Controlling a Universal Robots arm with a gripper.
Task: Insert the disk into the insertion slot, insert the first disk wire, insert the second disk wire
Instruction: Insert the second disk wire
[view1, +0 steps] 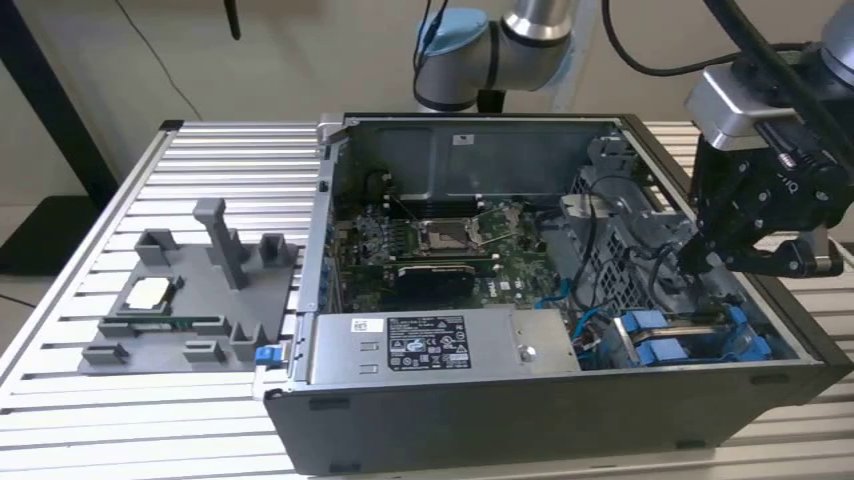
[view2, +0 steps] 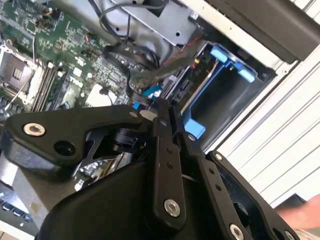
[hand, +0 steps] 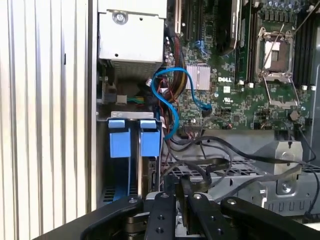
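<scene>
The arm (view1: 514, 45) rises at the back; its wrist (view1: 747, 110) hangs on the exterior view's right; the gripper (view1: 699, 260) points down at a tilt; in the second wrist view its fingers (view2: 163, 145) are drawn together.

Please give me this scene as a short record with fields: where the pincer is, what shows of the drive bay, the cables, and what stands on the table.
Pincer: over the open computer case, at the exterior view's right, close above the insertion slot
Insertion slot: blue rails show; whether a disk sits inside cannot be told
Cables: black cables and a blue cable lie loose between motherboard and slot
Table: slotted metal, carrying the case and a grey tray at the exterior view's left
</scene>
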